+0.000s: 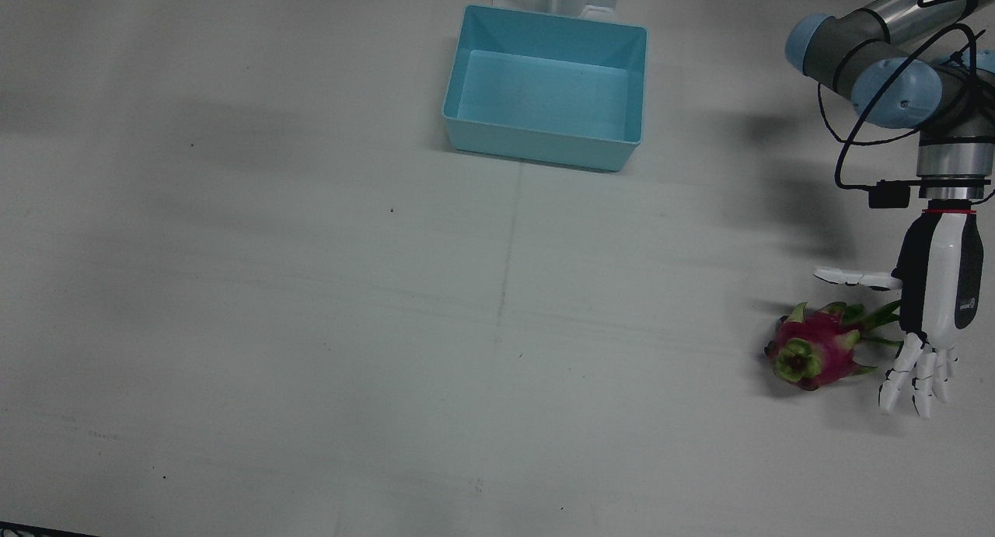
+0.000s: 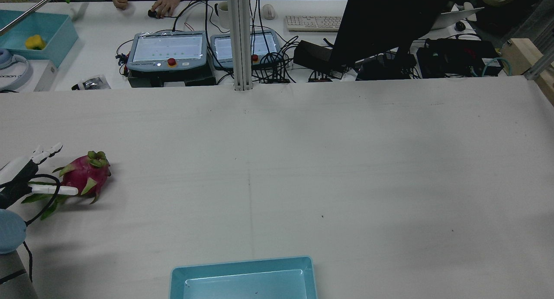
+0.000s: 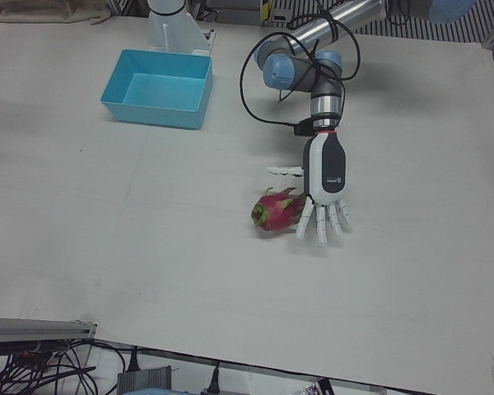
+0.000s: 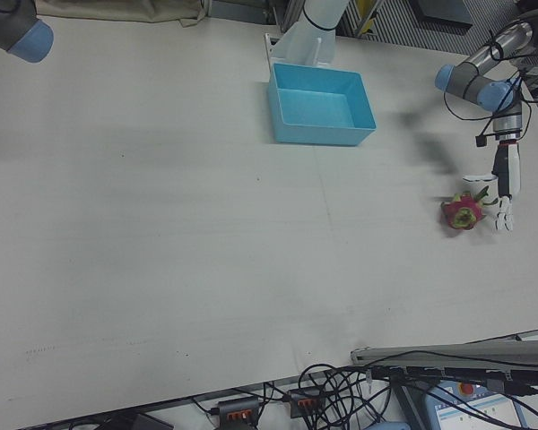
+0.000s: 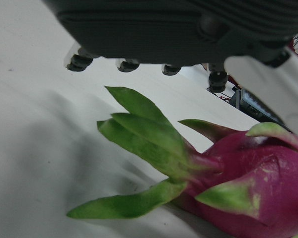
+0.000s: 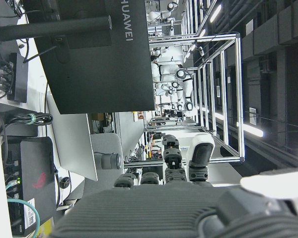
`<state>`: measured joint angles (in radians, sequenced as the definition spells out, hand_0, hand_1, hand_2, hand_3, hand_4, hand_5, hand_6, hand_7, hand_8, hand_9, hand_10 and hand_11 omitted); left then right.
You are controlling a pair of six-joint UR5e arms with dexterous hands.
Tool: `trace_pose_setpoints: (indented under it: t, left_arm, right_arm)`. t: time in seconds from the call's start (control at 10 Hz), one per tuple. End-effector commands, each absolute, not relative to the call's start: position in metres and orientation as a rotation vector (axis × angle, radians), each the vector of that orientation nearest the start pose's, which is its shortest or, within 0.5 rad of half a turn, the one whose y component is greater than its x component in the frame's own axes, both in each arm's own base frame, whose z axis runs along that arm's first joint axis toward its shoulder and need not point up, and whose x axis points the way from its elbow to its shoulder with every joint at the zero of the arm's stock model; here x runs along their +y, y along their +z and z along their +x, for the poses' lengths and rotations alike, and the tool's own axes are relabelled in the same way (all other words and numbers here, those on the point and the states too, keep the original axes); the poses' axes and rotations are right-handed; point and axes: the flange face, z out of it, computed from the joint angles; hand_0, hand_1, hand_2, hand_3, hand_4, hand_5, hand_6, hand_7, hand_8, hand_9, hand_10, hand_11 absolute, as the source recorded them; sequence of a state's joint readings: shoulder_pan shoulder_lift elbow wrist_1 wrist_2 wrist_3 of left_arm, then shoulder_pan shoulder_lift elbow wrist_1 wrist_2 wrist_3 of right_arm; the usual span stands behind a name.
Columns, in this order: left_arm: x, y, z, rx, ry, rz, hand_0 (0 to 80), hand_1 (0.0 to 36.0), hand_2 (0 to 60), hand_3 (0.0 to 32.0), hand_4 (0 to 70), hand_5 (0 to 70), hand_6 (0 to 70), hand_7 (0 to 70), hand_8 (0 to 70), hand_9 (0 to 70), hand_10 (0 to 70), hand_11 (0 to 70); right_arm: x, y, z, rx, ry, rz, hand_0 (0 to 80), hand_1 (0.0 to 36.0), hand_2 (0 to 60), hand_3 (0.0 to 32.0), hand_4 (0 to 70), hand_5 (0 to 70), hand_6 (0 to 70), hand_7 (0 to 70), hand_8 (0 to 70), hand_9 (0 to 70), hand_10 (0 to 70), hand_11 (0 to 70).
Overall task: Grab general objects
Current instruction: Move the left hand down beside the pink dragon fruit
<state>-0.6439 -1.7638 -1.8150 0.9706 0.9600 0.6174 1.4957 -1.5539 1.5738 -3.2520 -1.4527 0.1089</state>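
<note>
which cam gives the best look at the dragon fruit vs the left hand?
Front view: the dragon fruit lies whole beside the open left hand, not gripped. Left-front and rear views show the same, smaller; right-front view tiny. Left hand view is too close, showing only leaves and part of the skin. Right hand view misses it.

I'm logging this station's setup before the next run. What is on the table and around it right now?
Dragon fruit: one, pink with green leaves, lying on the table beside the left hand.
Bin: one, light blue, nothing in it, at the robot's edge of the table.
Table: one, white.
Desk behind: monitor, keyboard, two control tablets.
Left hand: open, fingers spread beside the fruit.
Right hand: raised off the table, facing the desk.
</note>
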Motion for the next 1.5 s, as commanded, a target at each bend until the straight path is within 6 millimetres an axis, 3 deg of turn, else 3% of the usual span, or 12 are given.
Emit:
trace_pose_setpoints:
  t: [0.0,0.2,0.4,0.8,1.1,1.2,1.4]
  left_arm:
    - [-0.43,0.535,0.253,1.261,-1.723,0.502,48.2,11.0,0.0,32.0,0.0,0.0,0.0,0.0,0.0,0.0,3.5,6.6]
    - [-0.42,0.541,0.277,1.25,-1.694,0.51,48.3,11.2,0.0,32.0,0.0,0.0,0.0,0.0,0.0,0.0,4.1,7.4]
    - [-0.427,0.541,0.289,1.259,-1.696,0.527,48.7,11.4,0.0,32.0,0.0,0.0,0.0,0.0,0.0,0.0,3.7,6.9]
    - [-0.432,0.535,0.287,1.276,-1.725,0.618,48.6,11.6,0.0,32.0,0.0,0.0,0.0,0.0,0.0,0.0,4.6,8.3]
    - [-0.436,0.532,0.297,1.28,-1.72,0.616,48.6,11.5,0.0,32.0,0.0,0.0,0.0,0.0,0.0,0.0,4.4,8.0]
    - [-0.435,0.536,0.303,1.266,-1.711,0.614,48.4,11.0,0.0,30.6,0.0,0.0,0.0,0.0,0.0,0.0,4.5,8.1]
    - [-0.424,0.54,0.32,1.261,-1.689,0.638,48.7,11.5,0.0,32.0,0.0,0.0,0.0,0.0,0.0,0.0,4.6,8.3]
  right_arm:
    - [-0.498,0.688,0.109,2.05,-2.238,0.055,0.0,0.0,0.0,0.0,0.0,0.0,0.0,0.0,0.0,0.0,0.0,0.0]
    - [-0.498,0.688,0.108,2.051,-2.239,0.056,0.0,0.0,0.0,0.0,0.0,0.0,0.0,0.0,0.0,0.0,0.0,0.0]
    - [-0.498,0.688,0.108,2.051,-2.239,0.056,0.0,0.0,0.0,0.0,0.0,0.0,0.0,0.0,0.0,0.0,0.0,0.0]
    - [-0.498,0.688,0.109,2.05,-2.238,0.055,0.0,0.0,0.0,0.0,0.0,0.0,0.0,0.0,0.0,0.0,0.0,0.0]
    - [-0.498,0.688,0.108,2.051,-2.239,0.056,0.0,0.0,0.0,0.0,0.0,0.0,0.0,0.0,0.0,0.0,0.0,0.0]
    - [-0.498,0.688,0.108,2.051,-2.239,0.056,0.0,0.0,0.0,0.0,0.0,0.0,0.0,0.0,0.0,0.0,0.0,0.0]
    - [-0.498,0.688,0.108,2.051,-2.239,0.056,0.0,0.0,0.0,0.0,0.0,0.0,0.0,0.0,0.0,0.0,0.0,0.0]
